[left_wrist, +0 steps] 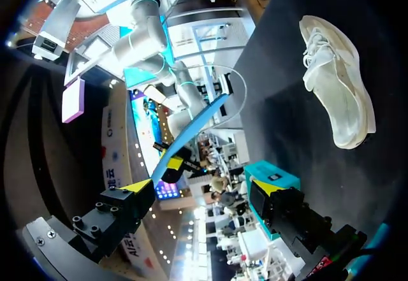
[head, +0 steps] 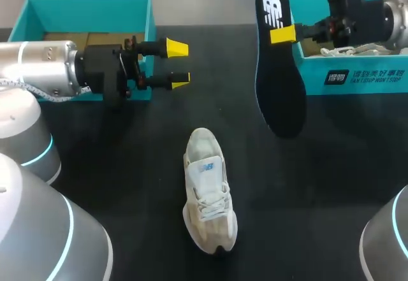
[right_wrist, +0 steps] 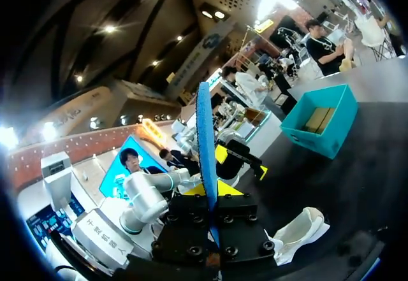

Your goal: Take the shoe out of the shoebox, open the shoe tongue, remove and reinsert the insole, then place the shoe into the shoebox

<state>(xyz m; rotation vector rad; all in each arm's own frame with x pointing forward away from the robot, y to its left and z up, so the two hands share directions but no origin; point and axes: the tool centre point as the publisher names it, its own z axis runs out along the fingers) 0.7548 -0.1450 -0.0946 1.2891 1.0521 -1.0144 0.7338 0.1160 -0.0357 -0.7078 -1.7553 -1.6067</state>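
Note:
A white lace-up shoe (head: 207,192) lies on the black table, toe toward me, with nothing touching it; it also shows as the shoe (left_wrist: 338,77) and the shoe (right_wrist: 299,230) in the wrist views. My right gripper (head: 282,34) is shut on a black insole (head: 277,71) that hangs upright in the air beside the right shoebox (head: 357,77). Seen from the right wrist, the insole (right_wrist: 205,134) stands edge-on, blue, out of the right gripper (right_wrist: 210,192). My left gripper (head: 179,64) is open and holds nothing, above the table left of the insole; the left gripper (left_wrist: 201,188) faces the insole (left_wrist: 197,128).
A second teal box (head: 89,13) with brown card inside stands at the back left, behind my left arm. The right shoebox holds something white with laces (head: 344,50). Bare black tabletop surrounds the shoe on all sides.

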